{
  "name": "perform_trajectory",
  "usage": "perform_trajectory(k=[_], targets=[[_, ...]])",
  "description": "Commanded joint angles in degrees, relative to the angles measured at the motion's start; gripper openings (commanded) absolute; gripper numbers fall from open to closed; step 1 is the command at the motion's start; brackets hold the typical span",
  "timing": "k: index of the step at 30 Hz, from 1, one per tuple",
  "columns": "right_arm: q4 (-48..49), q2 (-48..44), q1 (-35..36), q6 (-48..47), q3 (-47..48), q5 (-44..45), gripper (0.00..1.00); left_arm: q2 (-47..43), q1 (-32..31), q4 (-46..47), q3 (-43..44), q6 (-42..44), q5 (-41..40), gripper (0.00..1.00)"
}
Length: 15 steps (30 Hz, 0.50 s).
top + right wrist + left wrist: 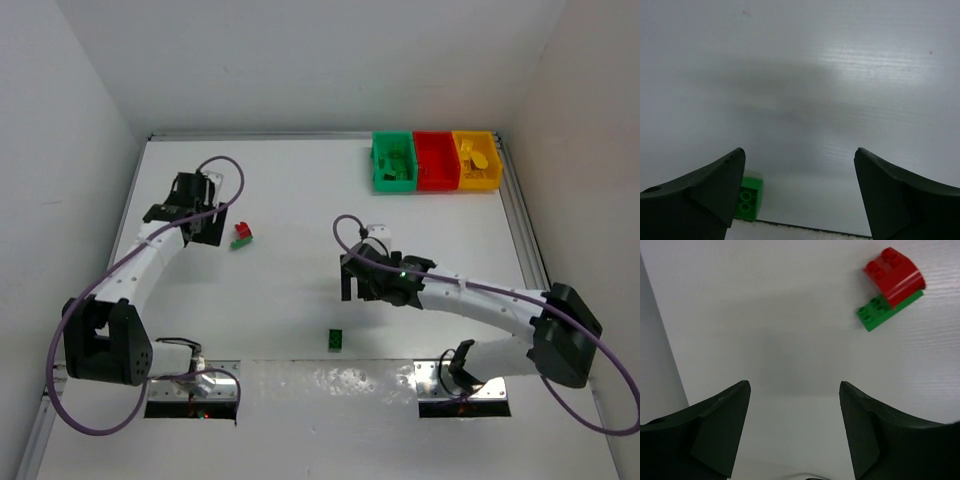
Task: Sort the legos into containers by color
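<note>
— So where's the sort at? Either arm carrying anything?

— Nope, both empty. The left gripper (794, 390) has its jaws spread wide with only bare table (790, 315) between them. The right gripper (799, 155) is the same, wide open over nothing. Going outward from the left one, there's a red curved brick (895, 275) sitting on a green flat brick (880, 312). That pair is near, up and to the right in the wrist view, and not lined up between the fingers. On the right side, a lone green brick (746, 200) peeks out beside one finger at the bottom of its wrist view.

— So you're between picks?

— That's my read. The green bin (393, 184), red bin (438, 183) and yellow bin (479, 183) sit touching in a row at the far right corner, well apart from all three loose bricks. Next I'd swing the right arm over the lone green brick and come down square on it. For the stacked pair, two colours in one grab means they probably need splitting first, or one lands in the wrong bin. The right arm needs to pull back toward the front edge to centre on its brick.

— Anything you can't see?

— Plenty. That lone green brick is half hidden by the finger. I can't tell if the pair is clicked together or just resting. Overhead I can see pieces in the green and yellow bins, but I can't make out what's in the red one.
</note>
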Motion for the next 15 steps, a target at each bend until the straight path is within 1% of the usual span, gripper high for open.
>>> perform_trajectory(k=[1, 2, 5, 6, 8, 10, 11, 13, 15], targets=[[-1.1, -1.3, 5.4, 6.2, -0.8, 1.3, 0.91, -0.1, 4.6, -0.6, 4.2, 0.1, -0.9, 0.7], [-1.5, -0.9, 9.5, 7.6, -0.7, 4.1, 0.91, 0.4, 5.2, -0.8, 4.5, -0.4, -0.4, 0.7], [0.1, 1.7, 14.3, 12.4, -2.2, 2.6, 0.93, 2.0, 5.6, -0.4, 5.7, -0.8, 0.0, 0.7], [3.2, 2.1, 15.6, 13.2, -3.8, 3.0, 0.93, 2.2, 5.6, 0.5, 5.8, -1.1, 0.0, 0.7], [3.8, 3.9, 19.6, 16.5, -3.7, 5.1, 0.93, 2.6, 5.6, 0.8, 6.0, -1.8, 0.6, 0.7], [1.9, 6.2, 21.2, 19.3, -1.2, 7.3, 0.93, 2.8, 5.6, 0.6, 6.4, -1.8, 1.7, 0.7], [0.8, 8.9, 22.1, 20.3, -0.4, 7.4, 0.92, 2.5, 5.6, 0.7, 6.5, -2.0, 1.7, 0.7], [-0.4, 11.4, 22.8, 22.6, 0.4, 7.2, 0.92, 1.7, 5.6, 1.2, 6.5, -2.6, 1.7, 0.7], [0.7, 14.4, 23.6, 23.1, 0.7, 6.9, 0.87, 1.0, 5.6, 0.9, 6.4, -2.8, 2.5, 0.7]])
